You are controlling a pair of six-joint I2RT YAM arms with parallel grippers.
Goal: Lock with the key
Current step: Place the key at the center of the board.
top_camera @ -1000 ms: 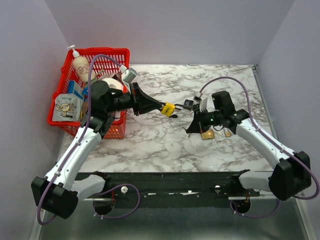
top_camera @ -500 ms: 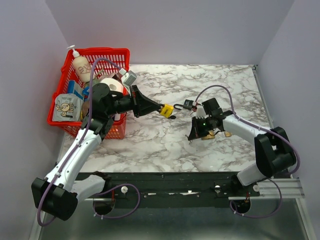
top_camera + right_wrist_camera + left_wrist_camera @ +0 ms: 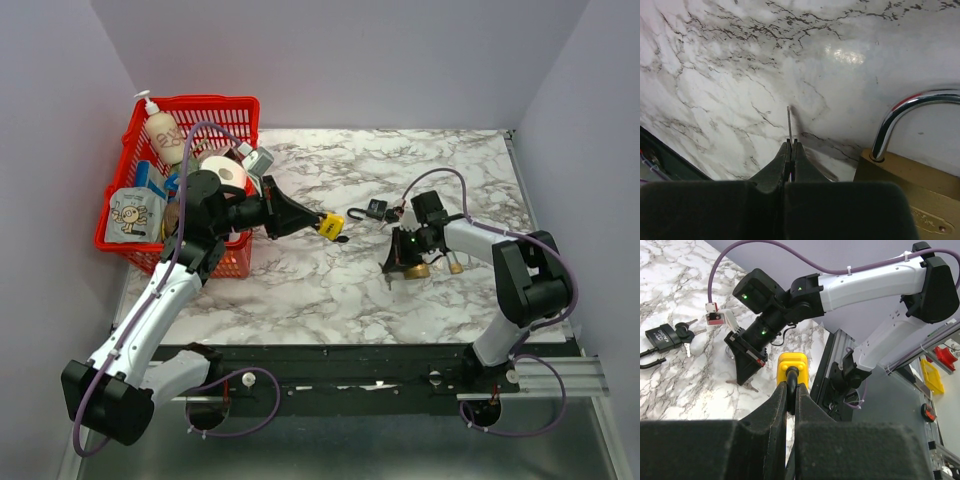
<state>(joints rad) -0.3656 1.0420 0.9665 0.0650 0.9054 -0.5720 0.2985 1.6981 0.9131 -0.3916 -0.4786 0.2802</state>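
Right hand pinches what looks like a key beside brass padlock.

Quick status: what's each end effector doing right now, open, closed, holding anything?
Left end effector: closed on the yellow padlock, gripping its black shackle.
Right end effector: closed, pinching a thin metal blade, apparently the key.

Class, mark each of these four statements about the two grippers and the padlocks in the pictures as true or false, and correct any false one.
1. The left gripper grips the yellow padlock by its shackle. True.
2. The brass padlock hangs from the left gripper. False: the brass padlock lies on the table beside the right gripper.
3. The right gripper is wide open. False: it is shut on a thin key.
4. A black padlock with keys lies on the table. True.
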